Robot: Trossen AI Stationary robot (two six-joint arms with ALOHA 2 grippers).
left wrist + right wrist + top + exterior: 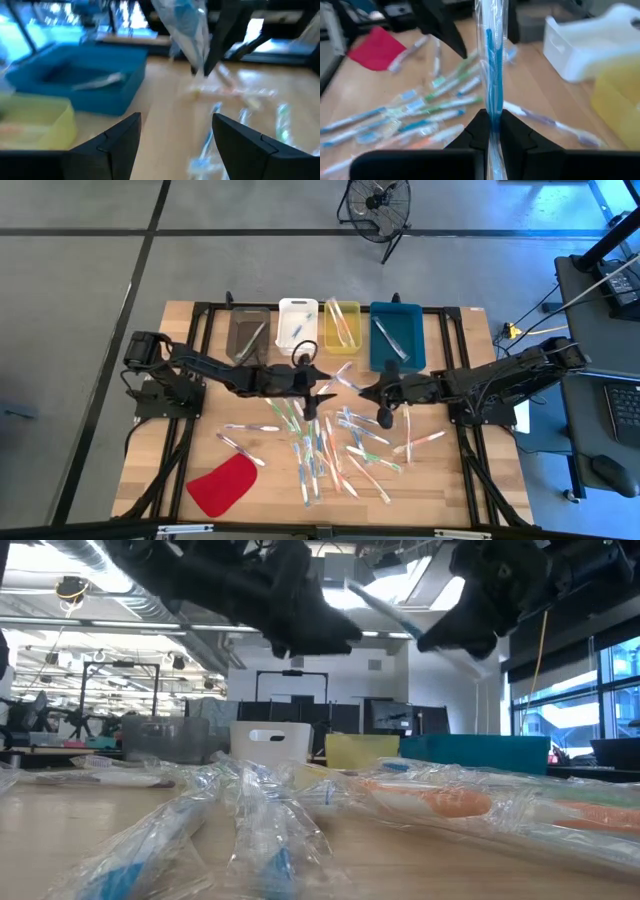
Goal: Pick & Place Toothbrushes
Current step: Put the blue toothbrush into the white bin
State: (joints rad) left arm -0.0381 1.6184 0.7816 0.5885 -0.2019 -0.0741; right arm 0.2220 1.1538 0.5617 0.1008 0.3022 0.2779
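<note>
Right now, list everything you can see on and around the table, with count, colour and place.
Toothbrushes: dozens, clear-wrapped with blue, green, pink or orange parts, scattered mid-table.
Held toothbrush: one, blue, wrapped, in the right gripper.
Grey bin: one, far edge, leftmost, holds a toothbrush.
White bin: one, beside the grey.
Yellow bin: one, next along.
Blue bin: one, rightmost.
Red piece: one, flat, near-left of the table.
Fan: one, black, on the floor beyond.
Left gripper: open, mid-table.
Right gripper: shut on the held toothbrush.

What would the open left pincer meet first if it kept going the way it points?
Probably the wrapped blue toothbrush held in the right pincer, hanging just ahead of the left pincer; depth is uncertain.
</note>
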